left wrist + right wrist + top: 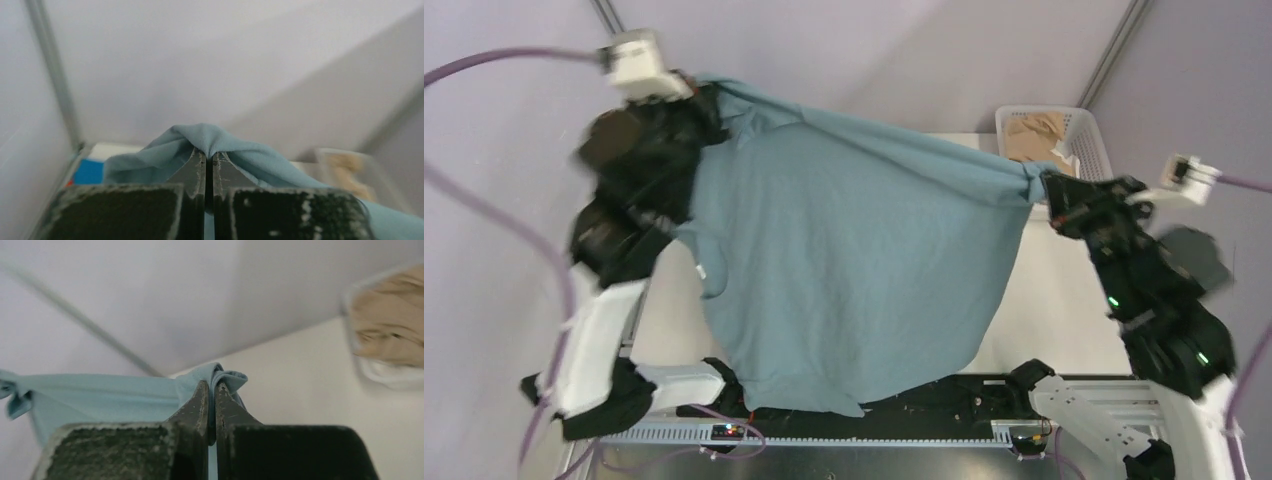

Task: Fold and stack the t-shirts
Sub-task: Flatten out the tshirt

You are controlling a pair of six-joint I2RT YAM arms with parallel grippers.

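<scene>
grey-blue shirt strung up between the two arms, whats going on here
Both arms hold the large grey-blue t-shirt spread out over the table. The left fingers are shut on one corner and the right fingers on another, so the cloth hangs stretched between them. No fold is made yet. A beige t-shirt lies in the white basket at the far right corner.

A white plastic lattice basket (1092, 150) stands at the far right corner of the flat white tabletop (1054, 310). Pale lilac walls (874, 50) rise behind, crossed by a slanted grey metal frame pole (1114, 52) near the basket. A white slotted cable duct (664, 432) lines the near edge.
</scene>
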